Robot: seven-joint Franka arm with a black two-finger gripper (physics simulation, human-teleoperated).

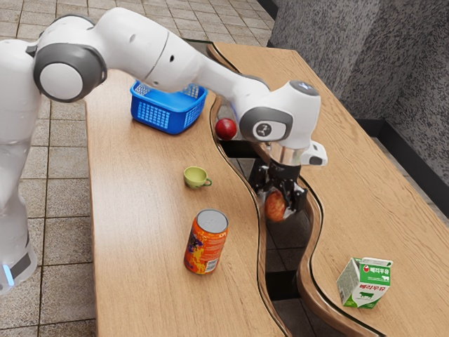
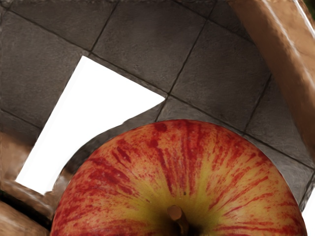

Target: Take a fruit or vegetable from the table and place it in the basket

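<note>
Apple (image 2: 172, 172) hangs over the gap (image 1: 284, 242) in the table (image 1: 133, 210), apparently clasped between both fingers of the gripper (image 1: 279, 203), well apart from the basket (image 1: 157, 118); likely firm, fairly light, slick-skinned and bruisable, it is best held across its widest girth.

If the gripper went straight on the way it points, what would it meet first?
Beyond the apple the gripper holds, likely the dark strip between the wooden parts; whether glass or an open gap over floor tiles, I can't tell.
</note>
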